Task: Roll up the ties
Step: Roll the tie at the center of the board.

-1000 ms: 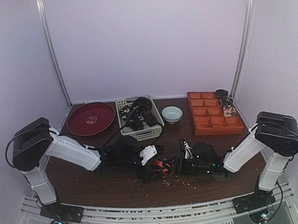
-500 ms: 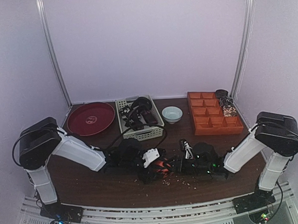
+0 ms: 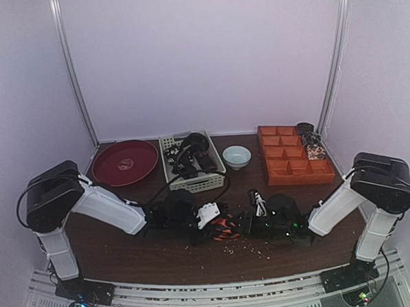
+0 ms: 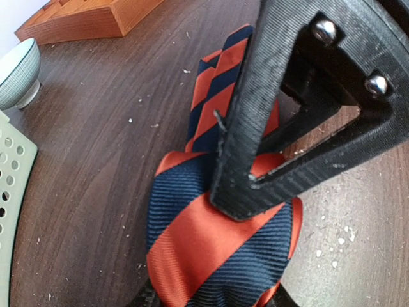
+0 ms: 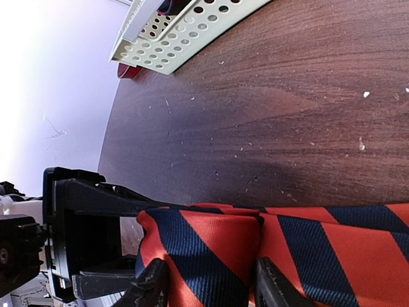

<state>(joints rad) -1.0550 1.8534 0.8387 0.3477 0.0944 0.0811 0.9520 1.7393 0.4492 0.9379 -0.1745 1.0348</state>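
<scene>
the striped tie (image 4: pixel 211 243), orange-red with dark diagonal bands, lies on the brown table (image 5: pixel 255 96) near its middle, between the two arms. one end is folded over on itself into a thick wad. the rest runs flat along the wood towards the far side in the left wrist view.

the left gripper (image 4: pixel 214 295) sits at the folded wad. only the tips of its fingers (image 4: pixel 148 295) show at the bottom edge of its own view, one on each side of the fabric and touching it, so it looks clamped on the tie, though the sliver in view is thin.

the right gripper (image 5: pixel 211 284) comes in from the opposite side. its fingers (image 5: pixel 150 284) stand on either side of the same fold with the cloth filling the gap between them, clenched on it. in the left wrist view one of its black fingers lies across the top of the tie, just above the wad.

pale crumbs are scattered on the wood around the tie. further back, a pale perforated basket (image 3: pixel 171 170) holds dark ties (image 3: pixel 191 157) in a loose heap. a red plate (image 3: pixel 125 162) is to its left, a small light bowl (image 3: pixel 237 156) just to its right, and an orange compartment tray (image 3: pixel 296 180) beyond that.
</scene>
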